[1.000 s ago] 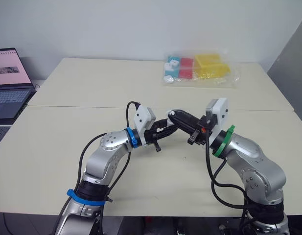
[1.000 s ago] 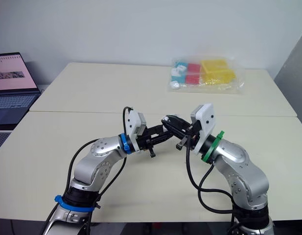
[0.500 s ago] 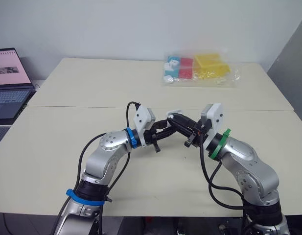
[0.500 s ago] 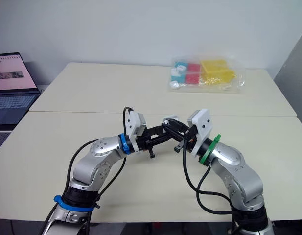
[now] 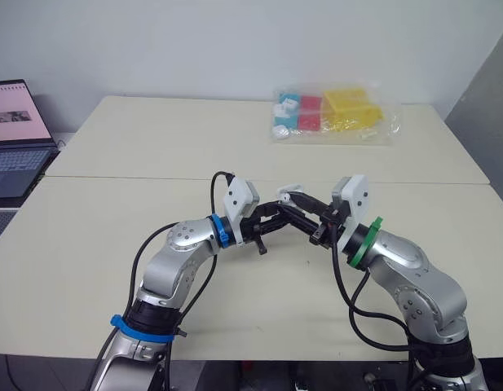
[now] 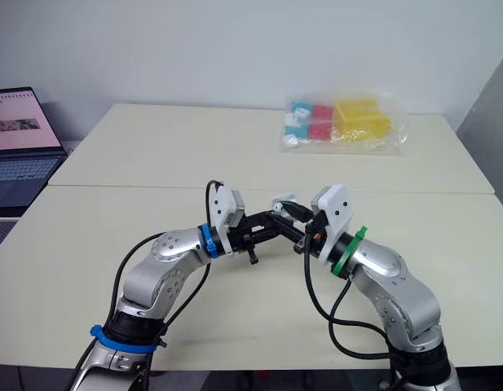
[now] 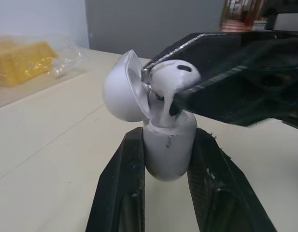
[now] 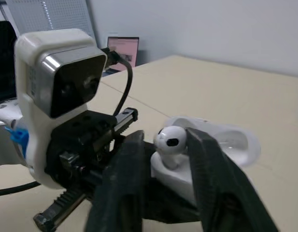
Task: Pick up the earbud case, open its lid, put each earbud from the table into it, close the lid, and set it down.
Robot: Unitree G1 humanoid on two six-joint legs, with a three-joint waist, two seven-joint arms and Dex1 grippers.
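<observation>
My left gripper (image 7: 168, 145) is shut on the white earbud case (image 7: 169, 145), whose lid (image 7: 122, 88) is swung open. It holds the case above the middle of the table (image 5: 104, 212). My right gripper (image 8: 169, 140) is opening around a white earbud (image 8: 170, 139) and meets the left one, with the earbud's stem down in the case's opening (image 7: 163, 113). In the head views the case (image 5: 290, 194) shows between the two grippers' black fingers.
A clear plastic bag (image 5: 333, 114) of coloured blocks lies at the table's far side. An open laptop (image 5: 15, 134) stands off the table's left edge. A seam runs across the table behind the grippers.
My right gripper has moved down to the case, bringing the earbud into its opening. The left gripper has held the case nearly still.
</observation>
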